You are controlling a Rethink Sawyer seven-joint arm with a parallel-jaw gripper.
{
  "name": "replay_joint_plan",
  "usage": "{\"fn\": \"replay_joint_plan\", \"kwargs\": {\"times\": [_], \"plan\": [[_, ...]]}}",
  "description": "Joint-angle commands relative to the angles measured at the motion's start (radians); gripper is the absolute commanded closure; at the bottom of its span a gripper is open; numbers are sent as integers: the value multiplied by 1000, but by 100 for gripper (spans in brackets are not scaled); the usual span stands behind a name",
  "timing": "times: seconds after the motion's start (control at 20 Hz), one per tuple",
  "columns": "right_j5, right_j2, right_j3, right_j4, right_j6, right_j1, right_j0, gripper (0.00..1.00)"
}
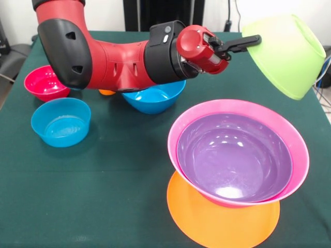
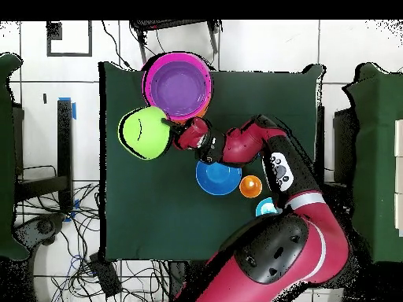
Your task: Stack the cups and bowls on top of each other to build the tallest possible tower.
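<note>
The tower stands at the front right: a pink bowl [image 1: 178, 129] with a purple bowl [image 1: 235, 155] nested inside, both on a flat orange bowl [image 1: 217, 222]. My gripper [image 1: 252, 41] is shut on the rim of a green bowl [image 1: 289, 54], which hangs tilted in the air behind and to the right of the tower. From overhead, the green bowl [image 2: 144, 132] sits beside the purple bowl [image 2: 179, 85], with the gripper [image 2: 167, 123] at its edge. Only a sliver of an orange cup [image 1: 107, 92] shows under the arm; overhead the orange cup [image 2: 250, 186] shows fully.
A large blue bowl [image 1: 155, 98] rests on the green cloth behind the tower, partly under the arm. A small red bowl [image 1: 45, 82] and a small light blue bowl [image 1: 61, 121] sit at the left. The arm reaches high across the table's back.
</note>
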Motion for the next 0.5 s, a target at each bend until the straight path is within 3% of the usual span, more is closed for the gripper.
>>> {"fn": "replay_joint_plan", "kwargs": {"times": [0.05, 0.5], "plan": [[15, -11, 30, -35, 369, -14, 36, 100], [-18, -29, -6, -44, 365, -6, 54, 100]]}}
